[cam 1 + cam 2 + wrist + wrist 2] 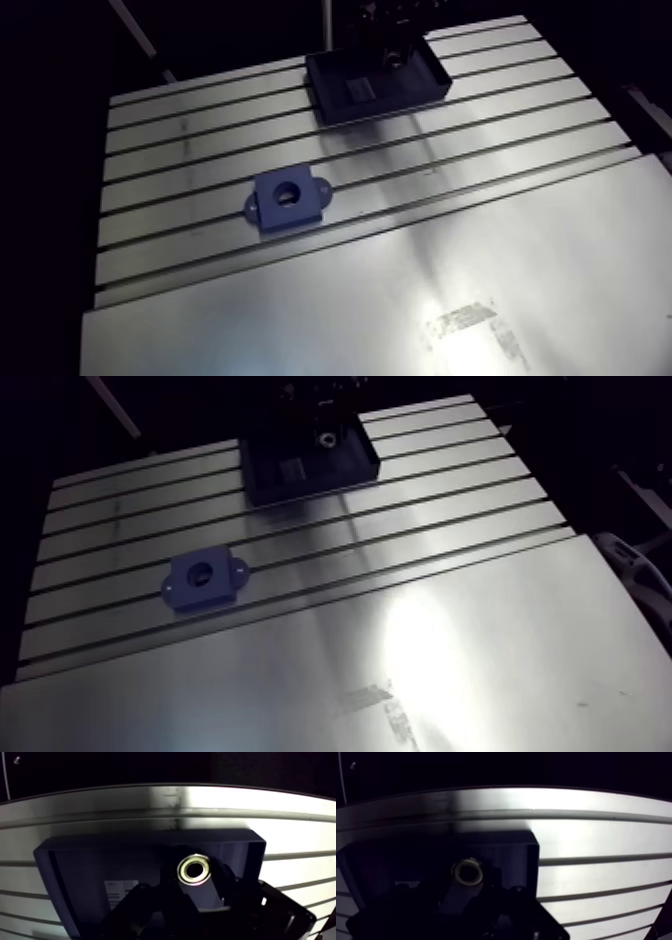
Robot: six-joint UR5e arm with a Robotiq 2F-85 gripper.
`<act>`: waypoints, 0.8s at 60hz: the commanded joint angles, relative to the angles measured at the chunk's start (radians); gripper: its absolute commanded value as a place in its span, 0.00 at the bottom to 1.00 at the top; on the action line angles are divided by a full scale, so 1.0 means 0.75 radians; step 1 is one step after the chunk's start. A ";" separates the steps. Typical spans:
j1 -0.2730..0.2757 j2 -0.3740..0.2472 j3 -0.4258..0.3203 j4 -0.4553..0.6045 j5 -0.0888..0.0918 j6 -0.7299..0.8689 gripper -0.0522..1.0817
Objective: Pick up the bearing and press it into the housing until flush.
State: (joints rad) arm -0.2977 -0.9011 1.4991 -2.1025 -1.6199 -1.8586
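Hand (196, 880) holding bearing (194, 870) above dark tray (100, 864) floor | housing (287, 199) well apart on table (500, 250)

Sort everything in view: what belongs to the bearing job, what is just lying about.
Job:
- bearing, held in the gripper above the tray floor
- tray
- housing, bore empty

Not the job:
- label on the tray floor
- table itself; nothing else loose shows on it

Slotted aluminium table (520, 260) under bright glare; surroundings dark, perhaps unlit
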 commanded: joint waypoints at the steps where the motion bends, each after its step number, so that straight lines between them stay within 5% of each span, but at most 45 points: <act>1: 0.000 -0.002 0.007 -0.002 0.003 0.000 0.50; 48: -0.002 -0.071 0.034 0.002 0.009 -0.002 0.56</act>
State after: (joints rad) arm -0.2988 -0.9183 1.5082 -2.1039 -1.6162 -1.8590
